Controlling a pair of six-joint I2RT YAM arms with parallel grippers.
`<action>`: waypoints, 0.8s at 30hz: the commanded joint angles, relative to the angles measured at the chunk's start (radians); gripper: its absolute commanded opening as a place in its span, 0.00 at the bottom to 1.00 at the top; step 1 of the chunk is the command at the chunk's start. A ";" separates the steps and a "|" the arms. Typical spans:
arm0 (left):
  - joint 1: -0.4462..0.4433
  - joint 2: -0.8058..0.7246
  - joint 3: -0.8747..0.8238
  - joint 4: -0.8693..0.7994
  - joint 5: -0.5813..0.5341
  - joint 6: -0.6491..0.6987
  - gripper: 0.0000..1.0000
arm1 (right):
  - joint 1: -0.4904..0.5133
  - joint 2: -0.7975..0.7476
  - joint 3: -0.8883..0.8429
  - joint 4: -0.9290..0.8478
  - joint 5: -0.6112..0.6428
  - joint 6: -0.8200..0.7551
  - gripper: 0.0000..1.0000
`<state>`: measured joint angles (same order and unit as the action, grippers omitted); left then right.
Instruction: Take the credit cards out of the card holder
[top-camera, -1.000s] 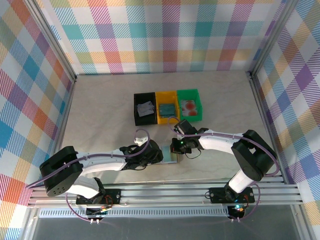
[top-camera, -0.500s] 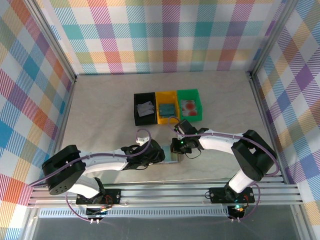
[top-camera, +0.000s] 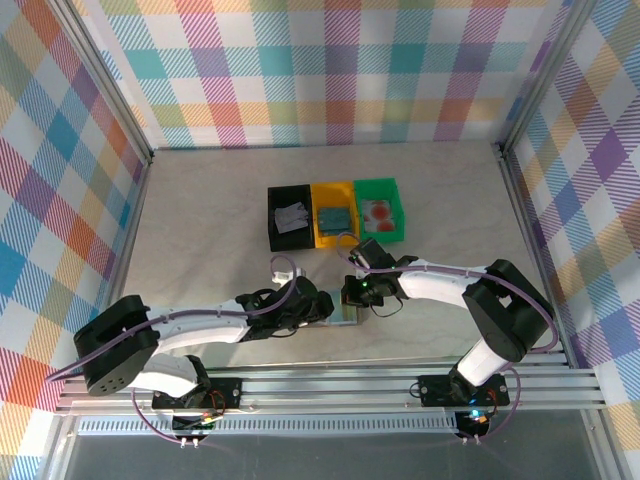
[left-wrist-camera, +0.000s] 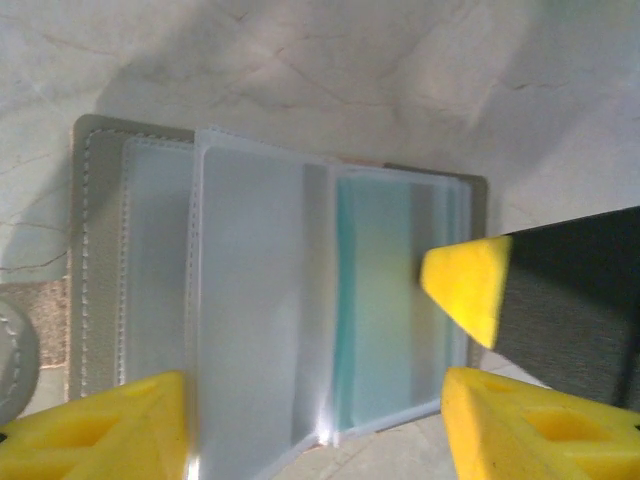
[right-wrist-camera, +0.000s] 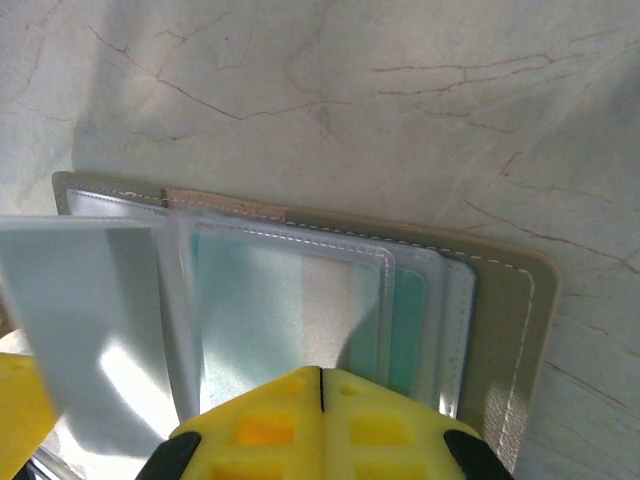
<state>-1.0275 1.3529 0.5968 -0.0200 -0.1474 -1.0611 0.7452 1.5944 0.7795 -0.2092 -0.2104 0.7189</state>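
At lower centre of the overhead view, the card holder (top-camera: 345, 314) lies open on the bench (top-camera: 200, 230). We note the left gripper (top-camera: 318, 303), jaws apart and empty, has edged closer. The right gripper (top-camera: 356, 294), closed, rests against one panel. A teal credit card (left-wrist-camera: 375, 300) is still pocketed, so extraction is pending.

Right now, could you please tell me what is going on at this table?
Both arms are working over the card holder, which lies open on the table near their bases. The left hand hovers open above it. The right hand is shut, its tip over a teal card tucked inside the holder. That card is not yet out; I cannot tell whether the tip touches it.
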 joint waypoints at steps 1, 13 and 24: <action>-0.014 -0.027 -0.017 0.044 -0.004 -0.008 0.66 | -0.002 -0.005 -0.016 -0.001 -0.015 0.004 0.00; -0.014 0.056 0.048 0.147 0.053 -0.010 0.66 | -0.007 -0.038 -0.033 0.001 -0.030 0.012 0.00; -0.014 0.084 0.112 0.160 0.050 0.007 0.66 | -0.088 -0.194 -0.108 -0.036 -0.039 0.008 0.00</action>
<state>-1.0332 1.4261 0.6849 0.1043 -0.0975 -1.0607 0.6750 1.4456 0.6857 -0.2173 -0.2298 0.7254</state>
